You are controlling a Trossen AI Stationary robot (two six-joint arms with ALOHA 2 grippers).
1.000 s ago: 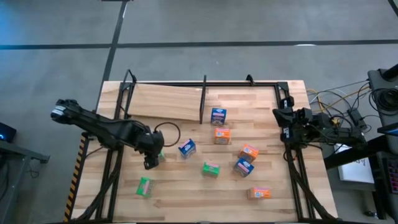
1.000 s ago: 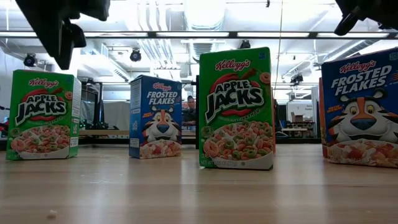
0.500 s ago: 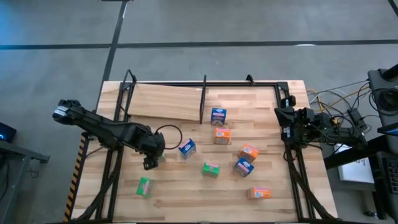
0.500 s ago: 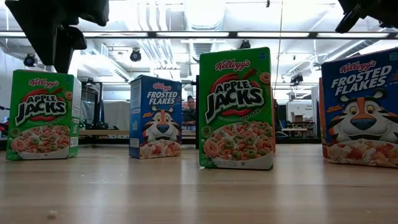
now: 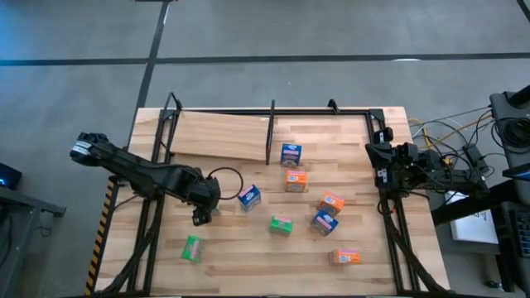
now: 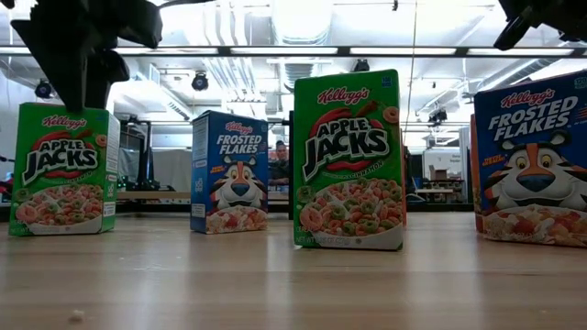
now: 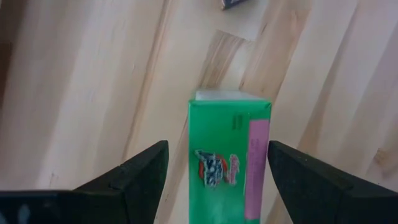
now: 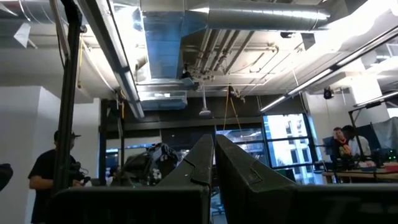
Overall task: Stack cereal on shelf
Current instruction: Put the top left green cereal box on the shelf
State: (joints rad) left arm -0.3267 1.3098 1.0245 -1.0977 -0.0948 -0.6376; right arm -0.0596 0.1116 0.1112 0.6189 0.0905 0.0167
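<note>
Left tool [image 7: 214, 171] hangs open above a green cereal box [image 7: 230, 155], fingers either side, not touching. Right tool [image 5: 383, 165] waits closed at the surface's [image 5: 240, 257] right edge.

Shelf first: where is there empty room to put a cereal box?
The shelf plank left of the divider rod is bare. Right of it, one blue box stands near the rod. The tabletop middle is crowded, and the left hand hovers over a green box.
</note>
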